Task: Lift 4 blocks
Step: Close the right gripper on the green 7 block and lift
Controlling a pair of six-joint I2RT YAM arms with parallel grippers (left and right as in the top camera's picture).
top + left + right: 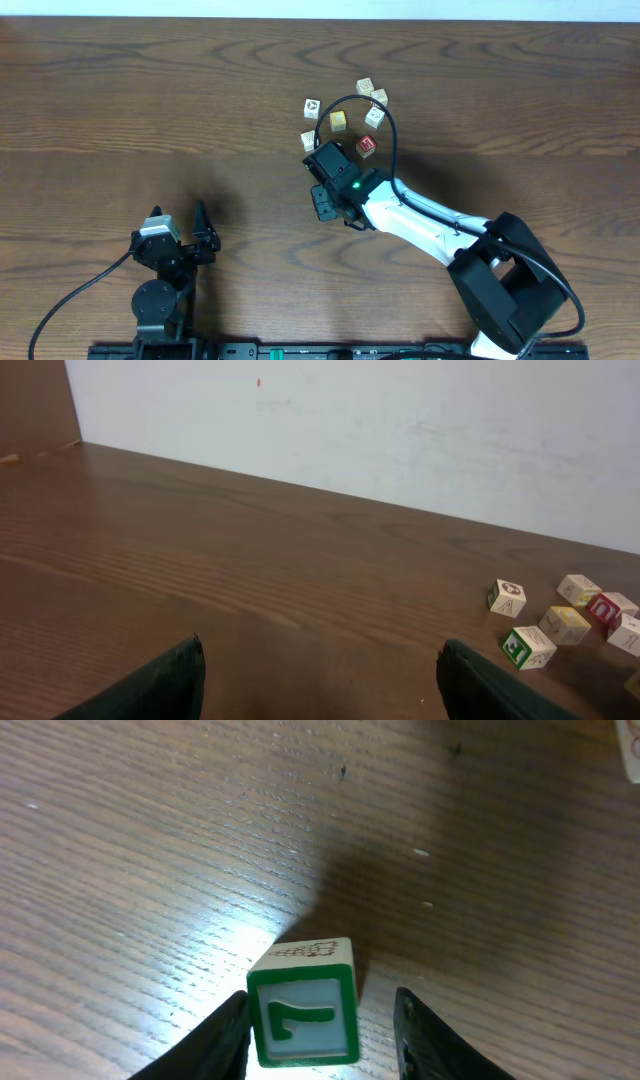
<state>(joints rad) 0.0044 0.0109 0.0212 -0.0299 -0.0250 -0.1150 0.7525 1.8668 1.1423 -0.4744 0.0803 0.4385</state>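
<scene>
A green-framed letter block (303, 1015) stands on the table between the fingers of my right gripper (322, 1030). The left finger (215, 1040) lies against it and a narrow gap remains before the right finger (430, 1040), so the gripper is open. Overhead, that gripper (313, 150) sits at the near left of the block cluster, with a cube (308, 139) at its tip. The red block (367, 146) and a yellow block (338, 121) lie just beyond. My left gripper (180, 220) rests wide open and empty, far to the left.
Several cream-faced cubes (374, 103) lie at the back of the cluster, and another (313, 106) on its left. The left wrist view shows the cluster at far right, with a green-faced cube (528, 647) nearest and a white wall (400, 430) behind the table.
</scene>
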